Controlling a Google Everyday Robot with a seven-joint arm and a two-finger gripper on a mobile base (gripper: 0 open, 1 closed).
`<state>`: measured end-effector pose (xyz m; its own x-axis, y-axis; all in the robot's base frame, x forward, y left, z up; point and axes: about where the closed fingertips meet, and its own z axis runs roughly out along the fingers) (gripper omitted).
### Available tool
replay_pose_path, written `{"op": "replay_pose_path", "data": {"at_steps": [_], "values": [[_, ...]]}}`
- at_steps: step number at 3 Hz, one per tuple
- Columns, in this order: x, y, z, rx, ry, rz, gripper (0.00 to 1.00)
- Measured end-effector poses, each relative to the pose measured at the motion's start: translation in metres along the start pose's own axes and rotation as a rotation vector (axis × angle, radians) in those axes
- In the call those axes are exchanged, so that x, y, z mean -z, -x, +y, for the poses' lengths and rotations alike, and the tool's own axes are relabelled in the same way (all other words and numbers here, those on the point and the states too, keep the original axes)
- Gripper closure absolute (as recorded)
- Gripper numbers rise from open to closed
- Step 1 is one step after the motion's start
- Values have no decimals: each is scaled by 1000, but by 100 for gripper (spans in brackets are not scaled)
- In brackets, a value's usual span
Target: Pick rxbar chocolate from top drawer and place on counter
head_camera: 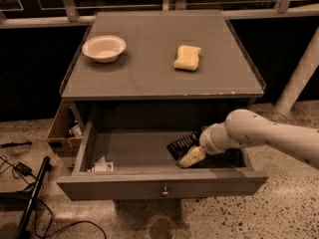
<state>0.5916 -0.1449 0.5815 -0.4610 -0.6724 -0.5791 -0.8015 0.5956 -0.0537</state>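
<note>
The pincer (192,157) is down inside the open drawer (124,183), right of middle, right against the black bar (180,146) — whether it grips the bar cannot be told. The bar sits askew in the drawer. A bowl (103,48) and a sponge (187,58) rest on the tabletop (149,73) — well apart.

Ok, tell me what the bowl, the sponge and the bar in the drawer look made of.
Bowl: pale, matte, maybe paper or plastic. Sponge: yellow foam, soft rounded edges. Bar: black wrapper with white print, likely plastic film. The gripper is by it, inside the drawer.
</note>
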Motion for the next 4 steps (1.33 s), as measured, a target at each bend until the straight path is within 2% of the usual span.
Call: {"op": "replay_pose_path", "data": {"at_steps": [3, 4], "values": [[-4, -1, 0, -36, 0, 14, 5], [-2, 11, 8, -47, 16, -10, 4]]}}
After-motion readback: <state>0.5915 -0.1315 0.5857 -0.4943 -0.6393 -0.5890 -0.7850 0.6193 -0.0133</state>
